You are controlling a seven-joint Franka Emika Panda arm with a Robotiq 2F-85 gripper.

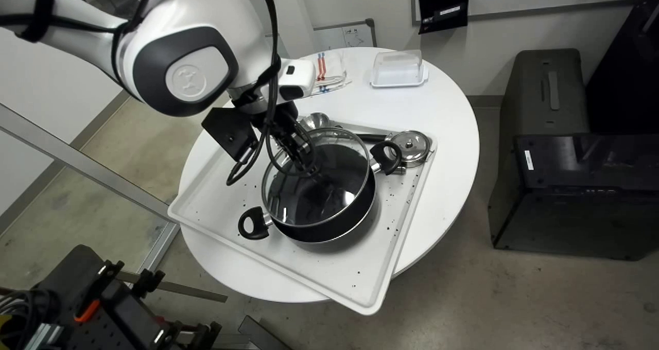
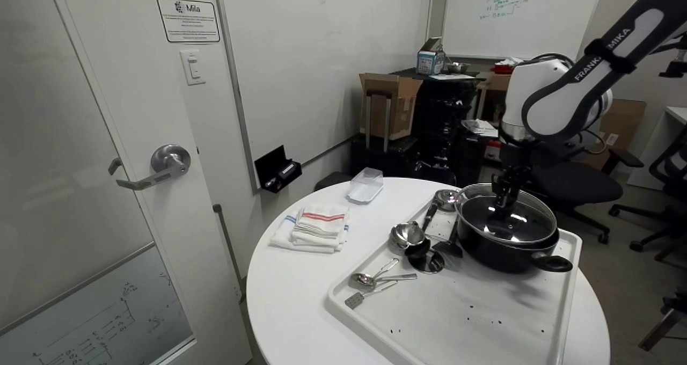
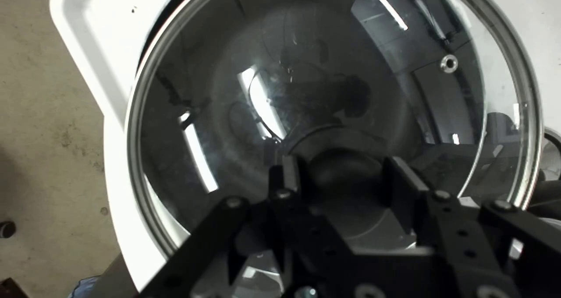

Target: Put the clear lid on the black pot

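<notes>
The black pot (image 1: 322, 232) stands upright on a tray, its loop handles sticking out on opposite sides; it also shows in an exterior view (image 2: 496, 255). The clear lid (image 1: 334, 185) with its metal rim is over the pot, also in an exterior view (image 2: 528, 223) and the wrist view (image 3: 315, 61). It sits off-centre, its rim overhanging one side of the pot and seemingly slightly above it. My gripper (image 1: 307, 169) comes down on the lid's middle. In the wrist view its fingers (image 3: 344, 175) are closed on both sides of the dark knob.
The white tray (image 1: 309, 275) lies on a round white table (image 2: 300, 284). Ladles and dark-handled utensils lie beside the pot, with a metal-rimmed small lid (image 1: 412, 145) near one handle. Small spoons (image 2: 370, 280), folded towels (image 2: 316, 228) and a clear plastic box (image 2: 366, 186) are farther off.
</notes>
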